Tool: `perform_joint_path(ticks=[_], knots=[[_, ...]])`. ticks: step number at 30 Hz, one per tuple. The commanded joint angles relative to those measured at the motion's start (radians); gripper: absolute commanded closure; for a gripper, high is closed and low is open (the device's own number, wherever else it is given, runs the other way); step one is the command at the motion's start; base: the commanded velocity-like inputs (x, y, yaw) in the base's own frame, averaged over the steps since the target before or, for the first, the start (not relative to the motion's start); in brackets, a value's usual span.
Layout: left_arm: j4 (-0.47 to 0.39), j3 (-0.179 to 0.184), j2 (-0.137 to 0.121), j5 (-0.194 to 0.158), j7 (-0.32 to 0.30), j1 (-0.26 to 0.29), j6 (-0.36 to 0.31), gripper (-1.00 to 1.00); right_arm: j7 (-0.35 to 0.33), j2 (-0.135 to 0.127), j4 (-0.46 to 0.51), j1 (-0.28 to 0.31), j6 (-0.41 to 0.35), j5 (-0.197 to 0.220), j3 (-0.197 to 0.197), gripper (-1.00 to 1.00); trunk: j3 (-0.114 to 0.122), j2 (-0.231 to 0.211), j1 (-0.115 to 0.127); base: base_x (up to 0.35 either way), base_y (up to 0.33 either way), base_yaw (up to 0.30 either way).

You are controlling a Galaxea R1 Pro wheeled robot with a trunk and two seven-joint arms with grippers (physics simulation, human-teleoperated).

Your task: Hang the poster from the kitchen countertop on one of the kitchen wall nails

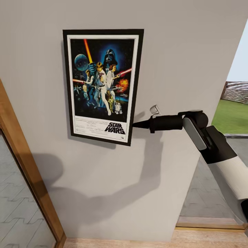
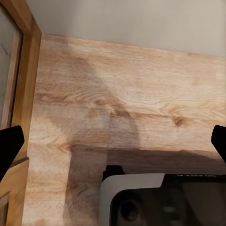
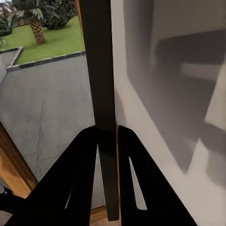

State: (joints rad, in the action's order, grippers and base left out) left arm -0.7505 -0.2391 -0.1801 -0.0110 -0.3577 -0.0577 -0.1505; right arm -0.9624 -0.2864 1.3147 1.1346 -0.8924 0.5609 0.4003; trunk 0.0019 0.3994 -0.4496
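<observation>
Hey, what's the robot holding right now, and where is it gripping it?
The right pincer pinches the poster by its right edge, low down. The left pincer is open and holds nothing.

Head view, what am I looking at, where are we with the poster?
The right gripper is pinching the poster by its lower right edge and holding it up against the pale grey wall. The right wrist view shows both fingers closed on the black frame edge. The poster sits slightly tilted. No nail is visible, so I cannot tell whether it is hooked. The left gripper is open, pointing down at the wooden floor.
</observation>
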Motion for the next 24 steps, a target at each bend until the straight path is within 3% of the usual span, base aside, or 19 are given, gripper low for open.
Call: perform_joint_path(ticks=[1, 24], knots=[[-0.003, -0.005, 0.001, -0.001, -0.006, -0.001, -0.009, -1.00, 0.001, -0.001, 0.000, 0.001, -0.005, 0.005, 0.001, 1.00, 0.000, 0.001, 0.000, 0.000, 0.000, 0.000], [-0.007, -0.010, 0.006, -0.002, -0.011, -0.001, -0.010, -1.00, 0.001, -0.002, 0.000, 0.001, -0.005, 0.001, -0.005, 1.00, 0.000, 0.001, 0.000, 0.038, 0.000, 0.000]])
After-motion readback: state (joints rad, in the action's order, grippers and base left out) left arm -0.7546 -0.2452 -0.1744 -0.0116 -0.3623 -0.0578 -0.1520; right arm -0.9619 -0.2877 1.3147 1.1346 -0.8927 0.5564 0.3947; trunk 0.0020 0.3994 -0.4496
